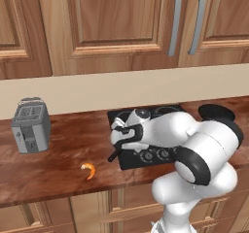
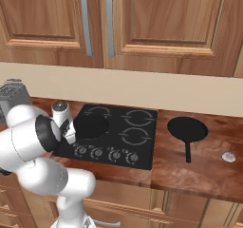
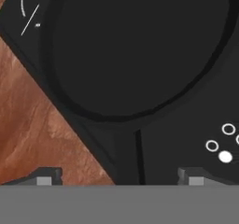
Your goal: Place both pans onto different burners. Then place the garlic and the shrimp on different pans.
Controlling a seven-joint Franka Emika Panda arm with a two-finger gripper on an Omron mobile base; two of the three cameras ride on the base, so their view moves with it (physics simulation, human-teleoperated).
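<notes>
Your jaws stand wide, with nothing between the fingertips (image 3: 44,178). In the hand view, the gripper (image 3: 119,180) looks straight down on the first pan (image 3: 135,45), whose handle runs toward you between the two tips without touching either.

From the right base view, that pan sits on the front-left burner of the cooktop (image 2: 142,148), covering its rings, with the gripper just beside it at the cooktop's left edge. The second pan (image 2: 187,129) rests on the wooden worktop (image 2: 190,170) to the right of the cooktop, its handle pointing toward the front edge. A small pale object (image 2: 228,156), too small to identify, lies further right.

In the left base view, you find the shrimp (image 1: 89,170) on the worktop, well left of the cooktop and near the front edge. A grey toaster (image 1: 30,125) stands further left.
</notes>
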